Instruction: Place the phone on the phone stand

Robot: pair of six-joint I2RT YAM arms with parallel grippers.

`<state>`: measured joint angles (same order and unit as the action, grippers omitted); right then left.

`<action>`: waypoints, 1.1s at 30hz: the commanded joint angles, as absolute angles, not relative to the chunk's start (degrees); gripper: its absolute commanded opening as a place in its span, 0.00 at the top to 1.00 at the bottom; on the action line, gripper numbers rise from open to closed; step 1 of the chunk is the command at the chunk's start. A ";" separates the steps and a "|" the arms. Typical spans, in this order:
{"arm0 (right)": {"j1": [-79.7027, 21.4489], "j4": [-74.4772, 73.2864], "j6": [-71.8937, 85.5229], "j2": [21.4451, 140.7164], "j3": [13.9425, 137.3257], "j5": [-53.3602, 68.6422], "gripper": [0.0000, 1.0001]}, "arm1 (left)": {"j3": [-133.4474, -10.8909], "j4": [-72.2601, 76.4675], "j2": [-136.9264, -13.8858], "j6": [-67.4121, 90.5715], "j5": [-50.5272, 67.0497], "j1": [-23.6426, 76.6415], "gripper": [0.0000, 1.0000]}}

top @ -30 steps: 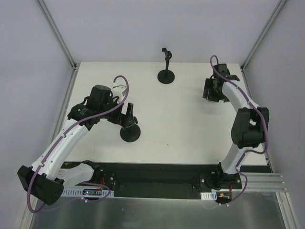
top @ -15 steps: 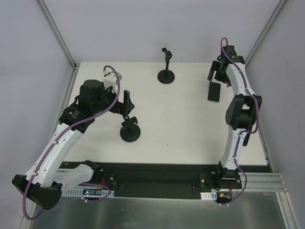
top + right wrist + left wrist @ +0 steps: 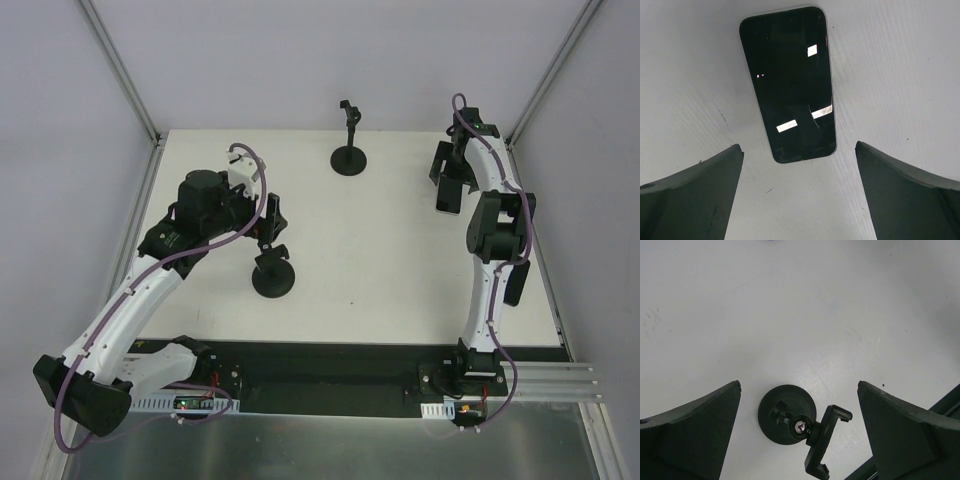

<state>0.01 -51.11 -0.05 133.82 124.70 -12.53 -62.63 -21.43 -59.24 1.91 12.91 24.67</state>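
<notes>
The white desk [image 3: 380, 260] carries the near stand [image 3: 787, 415] left of centre. My left tool [image 3: 799, 384] hangs released above it, probably to steady it. The phone [image 3: 787, 82] lies flat at the far right, beneath my right tool [image 3: 799, 146], which is spread wide for pickup.
</notes>
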 commanded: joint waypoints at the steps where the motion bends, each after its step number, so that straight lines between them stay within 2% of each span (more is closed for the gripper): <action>1: -0.17 -54.14 1.32 133.33 127.53 -13.80 0.03 | -60.82 -18.19 -56.69 0.53 14.06 24.35 0.01; 25: 1.84 -57.57 1.15 144.04 133.68 -8.97 0.01 | -59.77 -17.14 -55.72 1.23 15.56 23.82 0.01; 33: 2.02 -57.74 0.44 146.51 136.40 -6.42 0.06 | -59.76 -16.88 -55.81 1.67 16.52 23.73 0.01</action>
<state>1.91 -55.66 0.82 144.99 133.78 -8.03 -60.03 -19.09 -56.55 1.89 14.96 24.27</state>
